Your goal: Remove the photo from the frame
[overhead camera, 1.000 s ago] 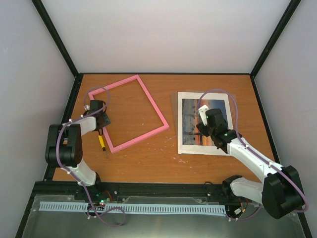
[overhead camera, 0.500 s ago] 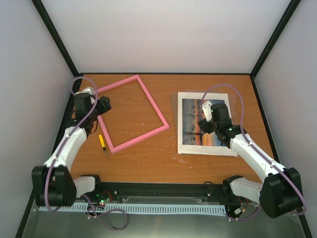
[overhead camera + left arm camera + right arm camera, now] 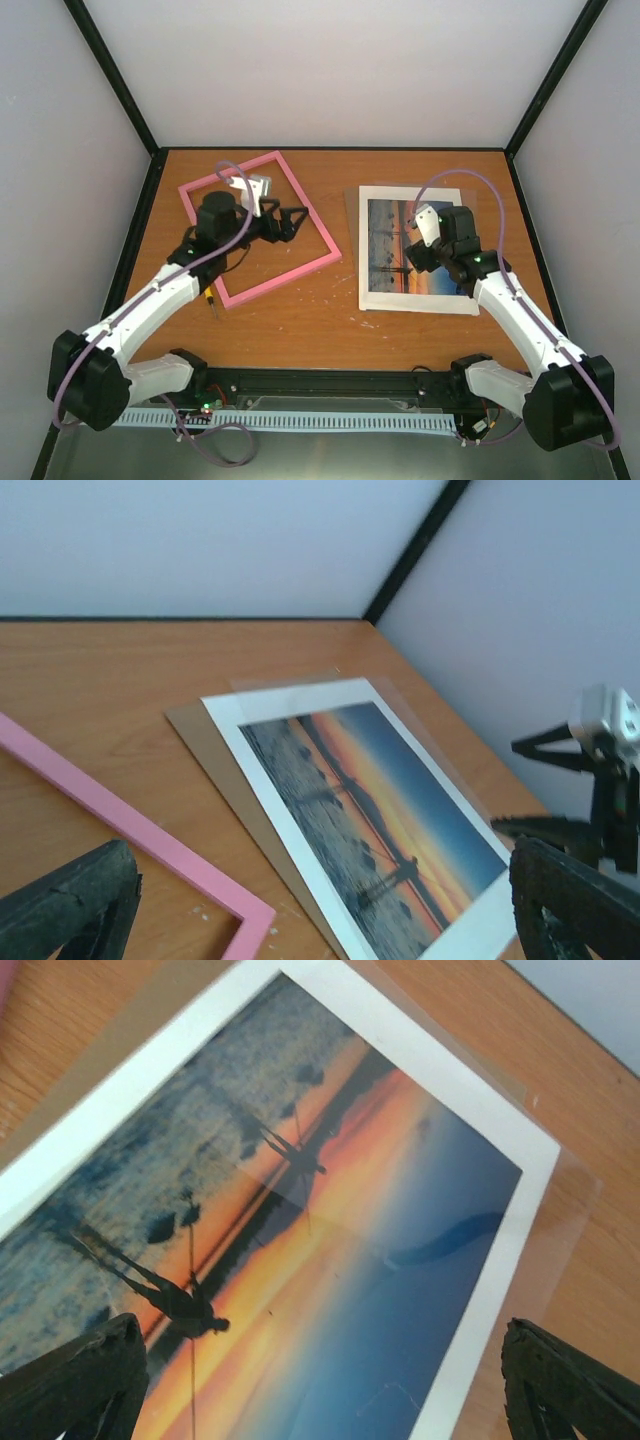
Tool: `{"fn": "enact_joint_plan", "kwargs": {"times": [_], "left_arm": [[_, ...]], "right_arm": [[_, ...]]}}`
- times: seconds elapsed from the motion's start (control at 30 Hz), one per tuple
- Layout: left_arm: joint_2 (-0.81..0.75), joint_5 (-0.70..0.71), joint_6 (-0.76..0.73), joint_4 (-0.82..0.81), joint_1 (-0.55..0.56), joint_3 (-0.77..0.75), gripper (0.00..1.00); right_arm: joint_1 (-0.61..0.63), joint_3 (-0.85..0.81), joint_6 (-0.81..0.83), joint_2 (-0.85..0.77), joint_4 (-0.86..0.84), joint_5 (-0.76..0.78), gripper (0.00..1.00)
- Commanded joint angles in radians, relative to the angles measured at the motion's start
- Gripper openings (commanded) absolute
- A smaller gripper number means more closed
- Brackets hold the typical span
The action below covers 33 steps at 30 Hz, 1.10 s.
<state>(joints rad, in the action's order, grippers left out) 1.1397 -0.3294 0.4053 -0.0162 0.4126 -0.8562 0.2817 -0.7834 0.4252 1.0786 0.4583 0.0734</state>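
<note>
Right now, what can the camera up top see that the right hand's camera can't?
Only the top camera shows the whole pink frame, the little screwdriver and the left gripper, open over the frame. Only the right wrist camera shows the tiny dark figures in the sunset clearly. Both show the photo with its white border, lying on the wooden table, outside the frame.
</note>
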Motion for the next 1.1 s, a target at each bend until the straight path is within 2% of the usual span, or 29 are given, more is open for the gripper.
{"fn": "enact_joint_plan", "kwargs": {"times": [0.0,0.17,0.3,0.37,0.47,0.5,0.6,0.73,0.83,0.93,1.07], "left_arm": [[0.034,0.022,-0.008,-0.162,0.084,0.090,1.00],[0.065,0.161,-0.039,-0.185,0.198,0.158,1.00],[0.059,0.314,-0.010,-0.169,0.278,0.148,1.00],[0.055,0.462,0.047,-0.100,0.285,0.124,1.00],[0.132,0.806,0.139,-0.017,0.277,0.083,1.00],[0.172,0.834,0.151,-0.021,0.257,0.069,1.00],[0.266,0.674,0.178,-0.065,0.176,0.025,1.00],[0.351,0.272,0.145,-0.110,0.177,-0.045,0.98],[0.424,0.045,0.154,-0.176,0.210,-0.055,0.81],[0.510,-0.024,0.155,-0.140,0.258,-0.126,0.72],[0.636,-0.083,0.151,-0.079,0.302,-0.248,0.72]], "right_arm": [[-0.071,-0.030,0.000,0.021,0.063,0.019,0.94],[-0.121,-0.044,-0.030,0.017,0.092,0.025,0.94],[-0.159,-0.033,-0.018,-0.003,0.107,0.003,0.94],[-0.191,-0.031,-0.001,-0.014,0.112,-0.020,0.94],[-0.257,-0.041,0.010,-0.008,0.128,-0.105,0.95],[-0.277,-0.045,0.015,0.002,0.133,-0.132,0.95],[-0.298,-0.046,0.051,0.040,0.126,-0.160,0.94],[-0.332,-0.055,0.095,0.083,0.138,-0.225,0.90],[-0.364,-0.067,0.127,0.124,0.172,-0.278,0.87],[-0.401,-0.072,0.152,0.195,0.189,-0.315,0.82],[-0.440,-0.073,0.185,0.281,0.177,-0.348,0.78]]}}
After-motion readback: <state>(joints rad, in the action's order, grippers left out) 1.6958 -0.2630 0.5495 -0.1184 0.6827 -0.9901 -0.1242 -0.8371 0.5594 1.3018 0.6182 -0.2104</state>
